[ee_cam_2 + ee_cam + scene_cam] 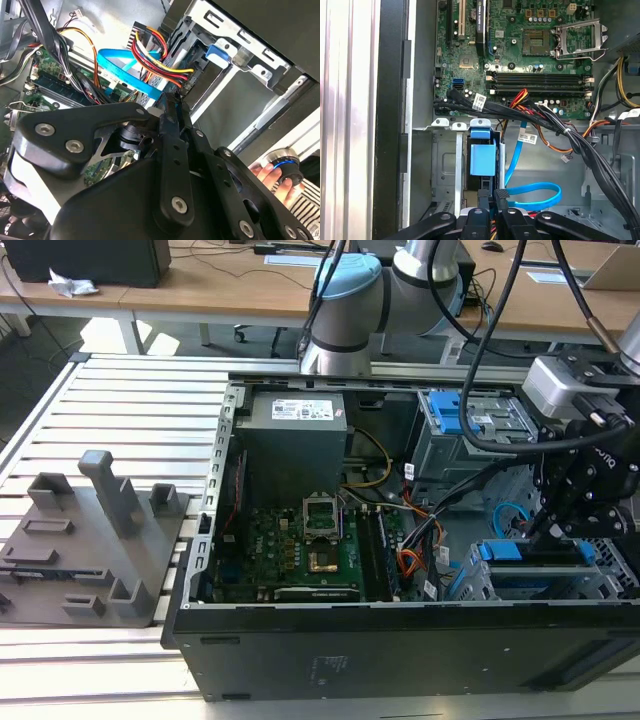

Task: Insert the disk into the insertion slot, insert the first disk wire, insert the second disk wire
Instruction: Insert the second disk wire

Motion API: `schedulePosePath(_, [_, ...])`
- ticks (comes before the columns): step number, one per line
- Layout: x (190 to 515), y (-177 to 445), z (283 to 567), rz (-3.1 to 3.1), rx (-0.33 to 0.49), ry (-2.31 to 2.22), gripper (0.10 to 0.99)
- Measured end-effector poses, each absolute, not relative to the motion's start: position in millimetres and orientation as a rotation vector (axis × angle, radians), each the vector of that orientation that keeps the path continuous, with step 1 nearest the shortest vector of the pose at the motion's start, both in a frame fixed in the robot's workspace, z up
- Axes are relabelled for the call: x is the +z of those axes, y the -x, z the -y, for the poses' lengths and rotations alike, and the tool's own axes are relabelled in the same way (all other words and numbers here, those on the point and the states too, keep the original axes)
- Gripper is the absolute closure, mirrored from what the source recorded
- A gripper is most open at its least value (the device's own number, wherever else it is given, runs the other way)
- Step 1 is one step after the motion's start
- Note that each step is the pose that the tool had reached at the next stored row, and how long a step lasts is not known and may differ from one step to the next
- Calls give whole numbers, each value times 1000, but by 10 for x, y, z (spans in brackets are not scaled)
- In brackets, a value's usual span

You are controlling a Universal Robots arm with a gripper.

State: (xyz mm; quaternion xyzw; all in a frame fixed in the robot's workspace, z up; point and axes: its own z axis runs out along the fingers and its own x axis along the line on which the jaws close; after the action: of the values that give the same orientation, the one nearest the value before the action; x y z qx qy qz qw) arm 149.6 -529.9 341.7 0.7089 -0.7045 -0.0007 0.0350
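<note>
The disk [530,552] sits in the insertion slot [604,586], a grey perforated cage at the case's corner on the exterior view's right; its blue carrier tab [482,159] faces outward. A red-yellow-black wire bundle [160,57] runs to the disk's rear end. The second disk wire [535,196], flat and light blue, loops beside the cage and ends in a black plug. My gripper [492,202] hangs right behind the disk, its fingers [171,112] pressed together on that plug. In the exterior view my gripper [547,528] hovers just above the cage.
The open case holds a motherboard [300,545], a grey power supply [295,440], an upper bay with a blue latch [445,415] and black cable bundles [555,125] crossing near the cage. A grey fixture [90,540] stands outside the case. A person's hand [272,177] holds a knob.
</note>
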Motion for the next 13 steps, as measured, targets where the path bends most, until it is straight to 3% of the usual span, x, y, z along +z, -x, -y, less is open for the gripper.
schedulePosePath(13, [3357, -1513, 5338, 2166, -3, -2179, 922])
